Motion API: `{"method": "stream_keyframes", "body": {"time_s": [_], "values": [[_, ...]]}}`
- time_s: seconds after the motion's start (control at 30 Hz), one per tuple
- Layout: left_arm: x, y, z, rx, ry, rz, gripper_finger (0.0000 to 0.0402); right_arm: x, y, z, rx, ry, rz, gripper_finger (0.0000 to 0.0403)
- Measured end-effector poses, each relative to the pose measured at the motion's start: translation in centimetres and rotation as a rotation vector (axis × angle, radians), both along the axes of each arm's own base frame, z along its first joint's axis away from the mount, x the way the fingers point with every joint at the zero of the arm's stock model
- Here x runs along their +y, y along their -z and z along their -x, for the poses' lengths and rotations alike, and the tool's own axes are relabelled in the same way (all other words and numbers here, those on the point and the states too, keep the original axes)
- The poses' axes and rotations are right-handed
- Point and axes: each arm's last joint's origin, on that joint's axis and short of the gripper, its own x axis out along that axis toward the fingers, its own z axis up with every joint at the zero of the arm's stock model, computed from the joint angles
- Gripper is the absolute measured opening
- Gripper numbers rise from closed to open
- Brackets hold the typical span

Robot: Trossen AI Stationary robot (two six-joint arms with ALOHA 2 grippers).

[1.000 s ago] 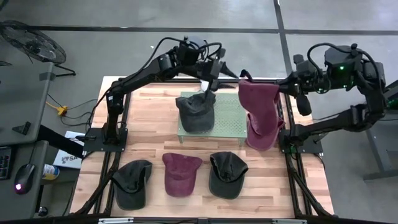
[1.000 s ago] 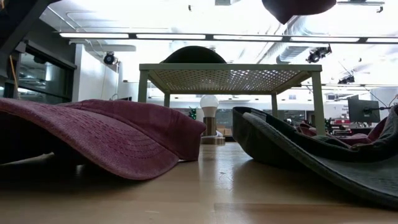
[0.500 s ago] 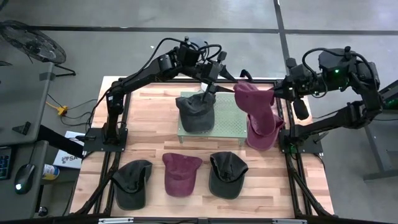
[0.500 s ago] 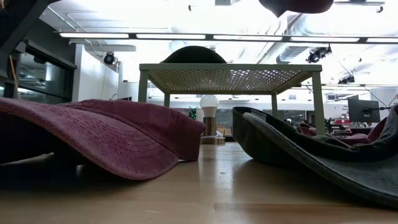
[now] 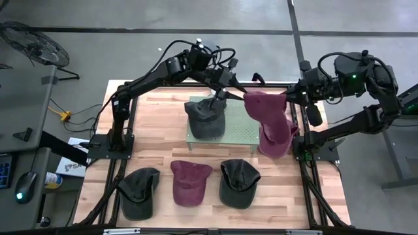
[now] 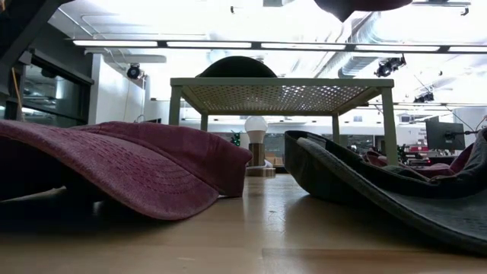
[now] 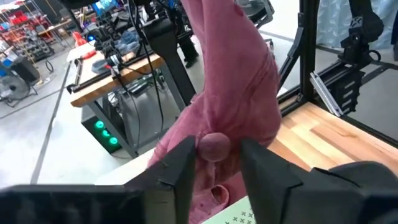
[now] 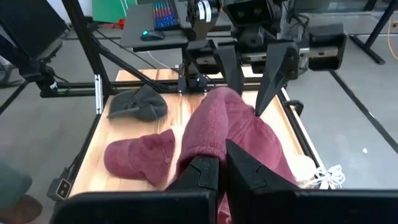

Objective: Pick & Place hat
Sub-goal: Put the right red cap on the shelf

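From above, the right gripper point(image 5: 287, 96) is clenched on the edge of a maroon hat point(image 5: 269, 112), which hangs in the air over the right end of the green rack point(image 5: 238, 127). The left gripper point(image 5: 240, 91) reaches in from the other side, its fingers on either side of the hat's top. A dark hat point(image 5: 205, 117) sits on the rack. Three more lie in a row on the near part of the wooden table point(image 5: 157, 124): a dark cap point(image 5: 139, 192), a maroon cap point(image 5: 190, 182) and a second dark cap point(image 5: 238, 183). Another maroon hat point(image 5: 273, 140) lies beside the rack's right edge.

The low view shows the rack point(image 6: 281, 95) as a raised, perforated stand on legs, with the dark hat's crown point(image 6: 238, 67) just above its top. The lifted hat point(image 6: 358, 6) shows only as a rounded shape at the upper edge.

The left wrist view shows the hat's top button point(image 7: 214, 146) between two dark fingers point(image 7: 180, 171), which stand apart with cloth between them; whether they pinch it cannot be told.

The right wrist view shows its own fingers point(image 8: 245, 168) pressed together on the maroon cloth point(image 8: 217, 127), with the other arm's fingers point(image 8: 273, 71) spread over the far end.
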Motion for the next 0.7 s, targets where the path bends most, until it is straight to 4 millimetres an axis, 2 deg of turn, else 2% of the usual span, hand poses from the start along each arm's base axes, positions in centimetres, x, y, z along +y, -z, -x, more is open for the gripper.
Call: {"method": "stream_keyframes", "body": {"time_s": [0.17, 0.57, 0.7], "values": [[-0.5, 0.0, -0.2, 0.003, 0.007, 0.018, 0.0077, 0.0, -0.1, -0.1, -0.014, -0.001, 0.002, 0.0], [-1.7, 0.0, -0.4, 0.003, 0.049, 0.023, 0.0066, 0.0, -0.2, -0.1, -0.025, 0.01, 0.006, 0.0], [-1.8, 0.0, -0.4, 0.006, 0.032, 0.017, 0.0037, 0.0, -0.2, -0.1, -0.025, 0.011, 0.006, 0.0]]}}
